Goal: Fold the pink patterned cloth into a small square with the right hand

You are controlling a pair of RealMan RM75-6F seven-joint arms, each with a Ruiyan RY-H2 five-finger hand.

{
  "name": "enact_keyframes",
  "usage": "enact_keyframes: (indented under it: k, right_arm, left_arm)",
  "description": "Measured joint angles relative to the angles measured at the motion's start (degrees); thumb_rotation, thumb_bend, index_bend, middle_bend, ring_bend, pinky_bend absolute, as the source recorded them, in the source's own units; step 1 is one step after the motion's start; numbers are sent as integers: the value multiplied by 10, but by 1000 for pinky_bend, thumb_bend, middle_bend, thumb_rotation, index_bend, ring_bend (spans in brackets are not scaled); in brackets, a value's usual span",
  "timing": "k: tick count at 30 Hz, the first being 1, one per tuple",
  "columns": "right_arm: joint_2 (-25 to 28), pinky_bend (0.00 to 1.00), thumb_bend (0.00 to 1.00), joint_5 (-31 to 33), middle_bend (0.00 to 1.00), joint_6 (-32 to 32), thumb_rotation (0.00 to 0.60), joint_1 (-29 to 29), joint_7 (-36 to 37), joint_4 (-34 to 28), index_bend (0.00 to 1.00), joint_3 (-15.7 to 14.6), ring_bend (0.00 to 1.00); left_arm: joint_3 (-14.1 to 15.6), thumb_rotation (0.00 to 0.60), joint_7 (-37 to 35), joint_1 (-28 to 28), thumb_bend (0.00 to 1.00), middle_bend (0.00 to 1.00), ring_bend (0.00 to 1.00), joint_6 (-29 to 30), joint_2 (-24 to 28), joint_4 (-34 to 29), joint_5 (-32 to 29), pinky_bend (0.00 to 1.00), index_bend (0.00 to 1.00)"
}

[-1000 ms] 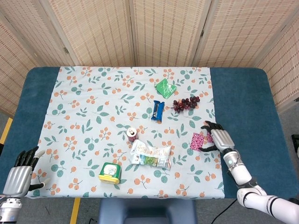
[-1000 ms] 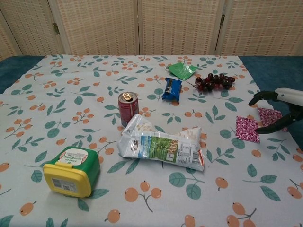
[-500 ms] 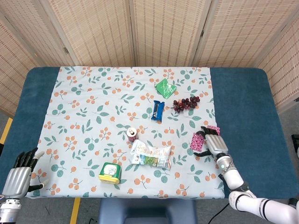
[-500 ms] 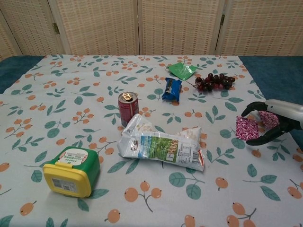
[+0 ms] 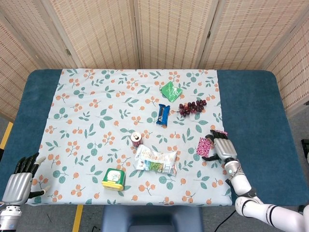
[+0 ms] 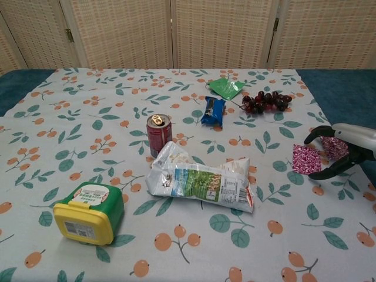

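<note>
The pink patterned cloth [image 5: 204, 146] [image 6: 306, 160] lies at the right edge of the floral tablecloth [image 5: 96, 111], in two separate squares, one under my right hand. My right hand [image 5: 223, 148] [image 6: 342, 149] sits over the right square, its fingers arched down around it. Their tips reach the table beside the left square. I cannot tell whether they pinch the right square. My left hand [image 5: 21, 181] hangs at the table's front left corner, fingers apart and holding nothing; it appears only in the head view.
Dark grapes [image 6: 265, 101], a blue snack bar [image 6: 212, 110] and a green packet [image 6: 226, 87] lie behind the cloth. A red can [image 6: 158, 134], a crumpled snack bag [image 6: 202, 179] and a green-yellow box [image 6: 89, 211] stand toward the centre and front left.
My right hand came in from the right over the cloth and sank a little with its fingers still open, then eased back slightly to the right. The left hand has barely moved.
</note>
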Motion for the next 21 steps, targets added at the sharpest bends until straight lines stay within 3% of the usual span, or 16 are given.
enact_keyframes:
  k: [21]
  right_arm:
    - [-18, 0, 194, 0, 84, 5, 467, 4, -6, 24, 289, 1, 0]
  left_arm:
    - [0, 600, -6, -1, 193, 68, 104, -6, -4, 9, -3, 0, 168]
